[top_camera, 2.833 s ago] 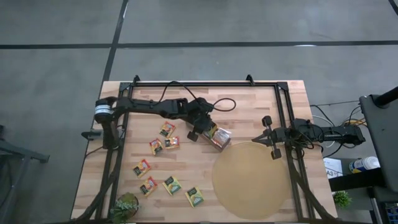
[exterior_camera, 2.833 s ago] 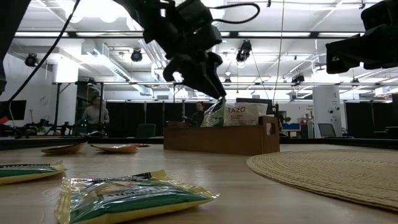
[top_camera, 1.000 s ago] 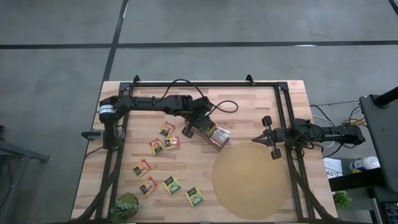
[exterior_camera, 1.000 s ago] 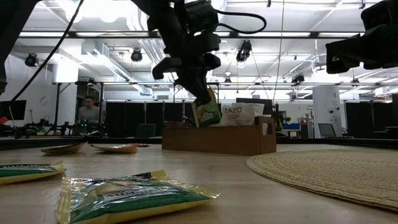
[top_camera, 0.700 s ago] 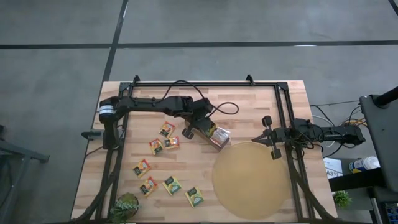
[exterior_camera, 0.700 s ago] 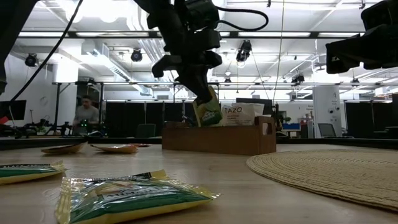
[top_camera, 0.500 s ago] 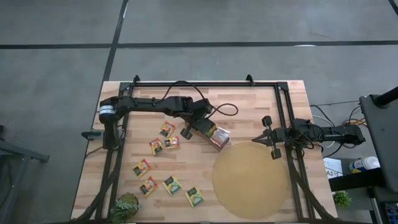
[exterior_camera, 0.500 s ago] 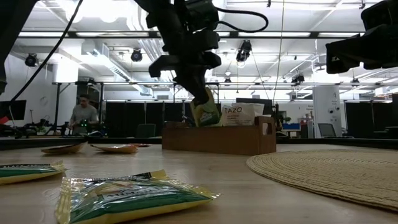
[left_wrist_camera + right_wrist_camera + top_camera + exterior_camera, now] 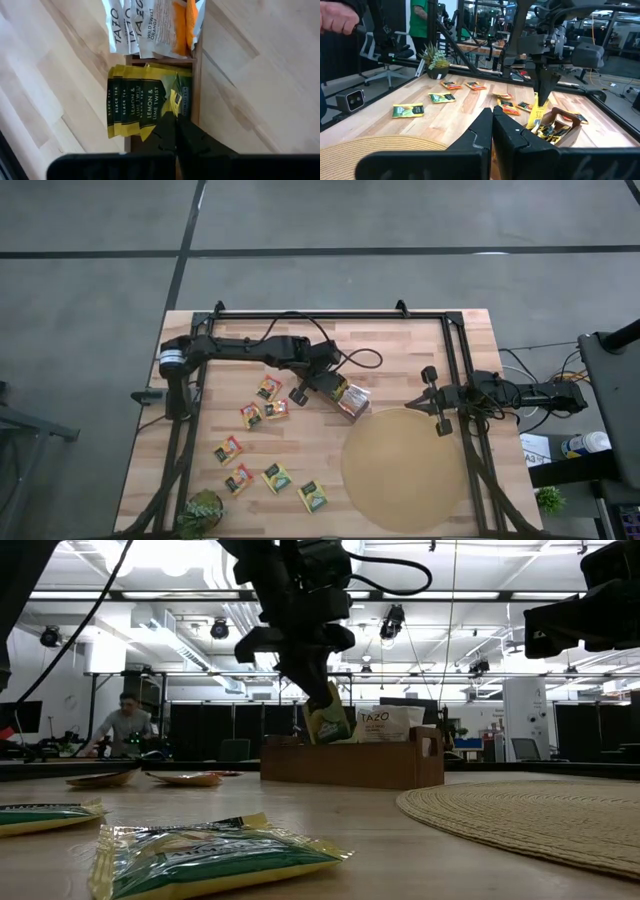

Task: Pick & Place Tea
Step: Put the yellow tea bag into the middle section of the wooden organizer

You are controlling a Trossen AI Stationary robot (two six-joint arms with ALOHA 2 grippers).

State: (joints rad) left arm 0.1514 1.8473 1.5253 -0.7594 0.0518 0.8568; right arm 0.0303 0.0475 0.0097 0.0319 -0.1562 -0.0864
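Tea sachet, green-yellow (image 9: 330, 723): pinched in left gripper (image 9: 322, 692), fingers clamped on its top edge, hanging upright, long axis vertical, directly over left end of brown box (image 9: 352, 762). Straight below gripper; lower edge seems just inside box w/ other yellow sachets (image 9: 142, 102). Loose sachets (image 9: 272, 409) on table to left of box, well apart. Left arm nearer by far. Right gripper (image 9: 437, 402): parked at far-right edge by round mat (image 9: 405, 470), fingers closed, holding nothing. Hidden: box floor, exact slot; whether sachet touches its neighbours can't be told.
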